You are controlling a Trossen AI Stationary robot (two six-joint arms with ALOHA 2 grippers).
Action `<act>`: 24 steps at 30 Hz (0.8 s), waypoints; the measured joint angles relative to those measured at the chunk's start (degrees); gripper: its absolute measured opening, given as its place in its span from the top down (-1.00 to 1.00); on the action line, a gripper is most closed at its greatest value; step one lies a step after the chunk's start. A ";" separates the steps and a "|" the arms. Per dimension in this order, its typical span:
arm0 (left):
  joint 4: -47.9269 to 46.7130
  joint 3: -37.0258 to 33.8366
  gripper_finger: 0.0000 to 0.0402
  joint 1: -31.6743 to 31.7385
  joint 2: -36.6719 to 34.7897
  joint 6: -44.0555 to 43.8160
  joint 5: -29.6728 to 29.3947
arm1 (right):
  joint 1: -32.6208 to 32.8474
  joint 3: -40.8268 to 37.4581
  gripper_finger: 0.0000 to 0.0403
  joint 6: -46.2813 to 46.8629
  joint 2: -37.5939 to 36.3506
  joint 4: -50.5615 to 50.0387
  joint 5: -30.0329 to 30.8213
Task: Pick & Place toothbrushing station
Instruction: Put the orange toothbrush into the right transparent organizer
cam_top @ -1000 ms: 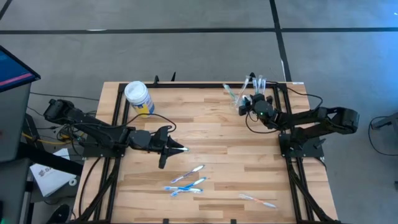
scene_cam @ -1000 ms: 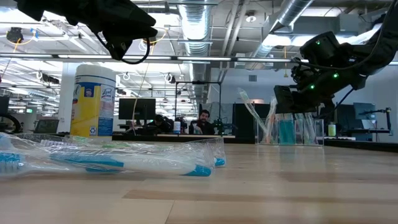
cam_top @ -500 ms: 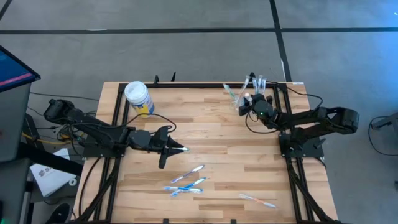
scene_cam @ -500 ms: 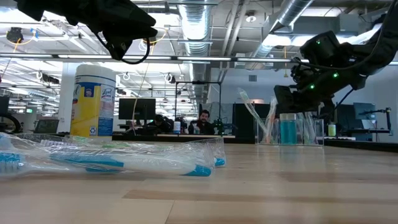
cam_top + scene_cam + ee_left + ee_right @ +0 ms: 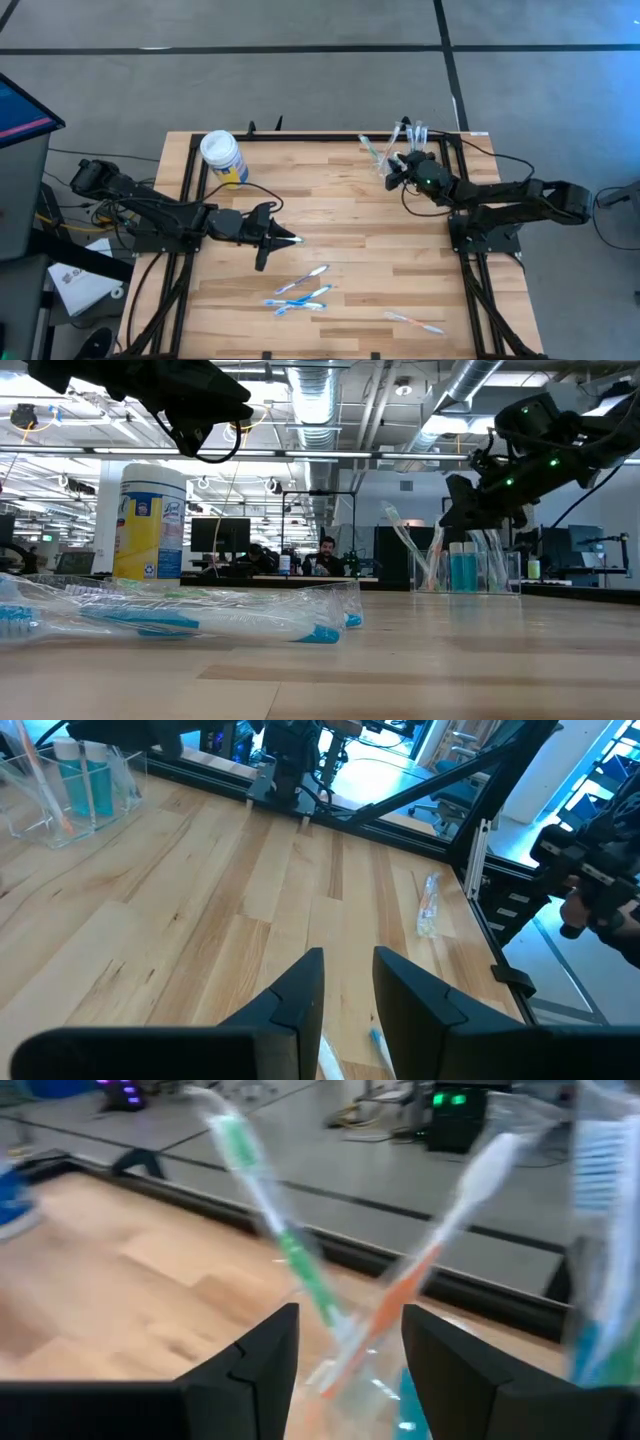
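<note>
The toothbrushing station (image 5: 408, 140) is a clear plastic holder at the table's far right. It stands on its base with a green, an orange and several other toothbrushes upright in it. It also shows in the low view (image 5: 468, 568) and the left wrist view (image 5: 75, 790). My right gripper (image 5: 394, 166) is open and hovers just above the station's near-left side (image 5: 462, 500). In its wrist view (image 5: 350, 1318) the green and orange brushes show between its fingers. I see no touch. My left gripper (image 5: 289, 239) is open and empty over the table's middle left (image 5: 348, 960).
A white-lidded yellow-and-blue canister (image 5: 222, 155) stands at the far left. Several wrapped toothbrushes (image 5: 303, 290) lie near the front middle and one more (image 5: 415, 322) lies at the front right. Black frame rails (image 5: 190, 180) run along the table's sides.
My right gripper has risen from beside the station to just above it and has shifted a little toward the table's near edge, staying open. The station and its brushes stand where they were.
</note>
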 joint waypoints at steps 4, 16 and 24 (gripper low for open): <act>0.00 0.00 0.58 0.00 0.00 0.00 0.02 | 2.28 0.02 0.15 -0.01 -3.11 -1.99 -2.80; 0.00 0.00 0.58 0.00 0.00 0.00 0.02 | 13.03 0.07 0.24 0.05 -12.46 -11.03 -5.93; 0.00 0.00 0.58 0.00 -0.01 0.00 0.01 | 22.64 2.52 0.34 0.72 -14.49 -17.66 -8.29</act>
